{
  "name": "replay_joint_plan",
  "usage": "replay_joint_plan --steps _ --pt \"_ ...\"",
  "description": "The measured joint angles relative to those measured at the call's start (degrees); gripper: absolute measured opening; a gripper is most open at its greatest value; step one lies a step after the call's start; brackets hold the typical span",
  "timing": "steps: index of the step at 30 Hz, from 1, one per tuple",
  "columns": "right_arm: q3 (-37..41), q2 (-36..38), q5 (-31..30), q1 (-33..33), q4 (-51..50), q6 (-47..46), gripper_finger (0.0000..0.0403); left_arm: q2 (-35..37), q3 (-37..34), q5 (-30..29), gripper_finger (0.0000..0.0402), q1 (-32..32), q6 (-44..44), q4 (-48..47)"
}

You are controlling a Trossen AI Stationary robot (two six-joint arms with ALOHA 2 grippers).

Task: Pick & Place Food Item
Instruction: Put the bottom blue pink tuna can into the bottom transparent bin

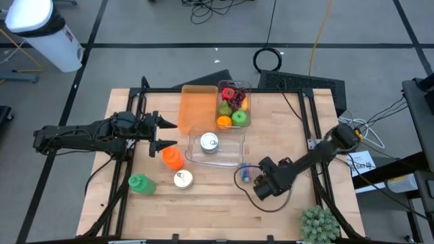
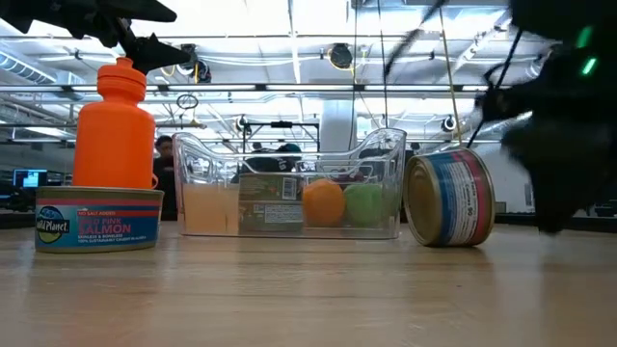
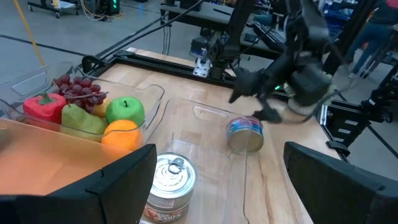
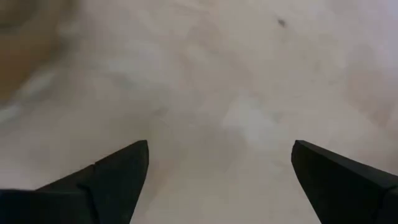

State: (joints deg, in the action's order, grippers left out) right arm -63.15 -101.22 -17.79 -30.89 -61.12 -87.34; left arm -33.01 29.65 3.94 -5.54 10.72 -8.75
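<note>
A can (image 1: 245, 173) on its side is seen just beside the right gripper (image 1: 258, 177), untouched; both grippers' jaws are held apart.

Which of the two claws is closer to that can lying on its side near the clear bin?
The right gripper, open just beside the tipped can. The left gripper, also open, hangs across the table above the orange bottle.

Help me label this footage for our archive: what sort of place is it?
Probably a robotics lab or workshop: a wooden table in a metal frame, cables on a taped floor, and ceiling lights over equipment racks.
</note>
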Motion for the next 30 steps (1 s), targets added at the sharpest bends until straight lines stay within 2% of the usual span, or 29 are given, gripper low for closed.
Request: replay_joint_plan --steps 3,8,13,15,21,25,30 --pt "-0.12 3.90 -2.65 -4.21 3.10 -3.88 0.0377 0.02 0.00 0.00 0.0363 0.00 0.00 0.02" --pt "-0.16 6.32 -14.19 -11.00 16.54 -5.09 0.0377 0.00 0.00 0.00 0.0363 0.02 -0.01 0.01" --pt "-0.16 2.18 -20.42 -11.95 35.00 4.97 0.0377 0.02 0.00 0.00 0.0363 0.02 -0.02 0.00" --pt "-0.18 0.59 -21.43 -10.30 38.41 8.81 0.0377 0.01 0.00 0.00 0.0363 0.01 0.00 0.00" --pt "-0.18 -0.19 -18.18 -5.72 35.91 9.04 0.0377 0.00 0.00 0.00 0.0363 0.00 0.00 0.02" --pt "-0.17 -0.08 -17.98 -5.89 32.92 8.38 0.0377 0.00 0.00 0.00 0.0363 0.02 -0.02 0.00" --pt "-0.18 1.42 -18.47 -6.83 24.47 3.94 0.0377 0.00 0.00 0.00 0.0363 0.02 -0.02 0.00"
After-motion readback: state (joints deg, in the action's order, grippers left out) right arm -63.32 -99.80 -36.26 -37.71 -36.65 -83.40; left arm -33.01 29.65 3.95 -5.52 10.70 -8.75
